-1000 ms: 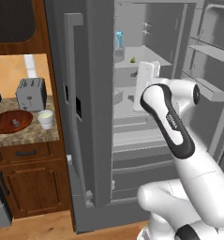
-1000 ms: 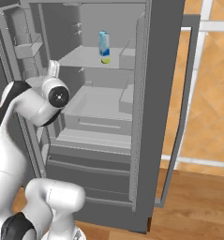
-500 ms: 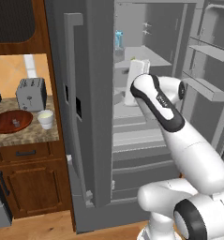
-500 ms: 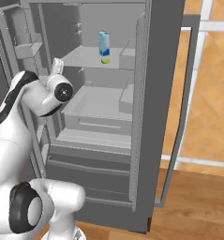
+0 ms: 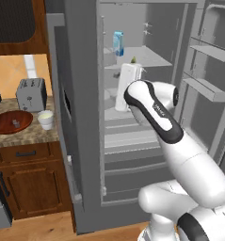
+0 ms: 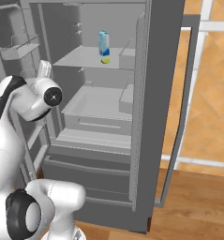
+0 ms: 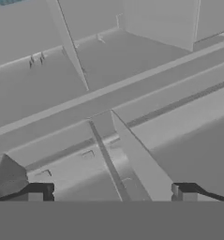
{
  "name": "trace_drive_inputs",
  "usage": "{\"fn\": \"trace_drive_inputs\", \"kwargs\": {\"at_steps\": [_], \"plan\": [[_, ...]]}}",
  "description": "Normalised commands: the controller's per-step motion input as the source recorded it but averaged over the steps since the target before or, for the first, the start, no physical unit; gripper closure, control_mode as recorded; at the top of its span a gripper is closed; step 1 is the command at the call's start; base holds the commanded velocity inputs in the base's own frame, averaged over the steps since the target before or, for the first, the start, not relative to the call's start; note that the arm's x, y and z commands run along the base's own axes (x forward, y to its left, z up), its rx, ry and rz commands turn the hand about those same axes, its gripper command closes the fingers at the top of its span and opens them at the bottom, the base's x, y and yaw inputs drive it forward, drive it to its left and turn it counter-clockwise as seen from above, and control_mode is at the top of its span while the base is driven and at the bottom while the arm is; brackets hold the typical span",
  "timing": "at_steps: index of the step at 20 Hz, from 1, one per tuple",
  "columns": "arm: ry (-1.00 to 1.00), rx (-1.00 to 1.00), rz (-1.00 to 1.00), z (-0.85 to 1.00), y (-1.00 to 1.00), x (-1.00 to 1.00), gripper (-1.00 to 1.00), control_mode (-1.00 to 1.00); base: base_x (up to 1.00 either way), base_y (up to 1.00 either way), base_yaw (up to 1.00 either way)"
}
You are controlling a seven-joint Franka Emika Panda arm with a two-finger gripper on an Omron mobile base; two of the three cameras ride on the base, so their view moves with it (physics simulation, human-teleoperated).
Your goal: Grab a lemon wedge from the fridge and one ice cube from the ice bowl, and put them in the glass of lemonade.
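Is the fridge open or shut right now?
Open. Both upper doors of the fridge are swung wide, baring the shelf with the lemon wedge beside a light-blue carton.

Carton (image 5: 118, 43): light blue, upright on an upper shelf.
Toaster (image 5: 31, 94): grey, at the back of the worktop (image 5: 24, 134).
Cabinet (image 5: 29, 183): brown wood, 1 drawer above 1 door, under the worktop.
Floor (image 6: 197, 206): wood planks.
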Motion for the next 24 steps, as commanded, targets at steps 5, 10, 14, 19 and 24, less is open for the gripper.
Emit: {"fn": "trace_drive_inputs", "kwargs": {"at_steps": [5, 10, 14, 19, 24], "plan": [[0.09, 0.07, 0.16, 0.42, 1.0, -0.62, -1.0, -1.0, 0.0, 0.0, 0.0], [0.02, 0.02, -0.03, 0.35, 0.11, -0.81, -1.0, -1.0, 0.0, 0.0, 0.0], [-0.09, 0.0, -0.31, 0.0, -0.99, -0.63, -1.0, -1.0, 0.0, 0.0, 0.0], [-0.05, 0.0, -0.31, 0.02, -1.0, -0.67, -1.0, -1.0, 0.0, 0.0, 0.0], [0.0, -0.23, -0.06, 0.4, -0.91, -0.55, -1.0, -1.0, 0.0, 0.0, 0.0]]}}
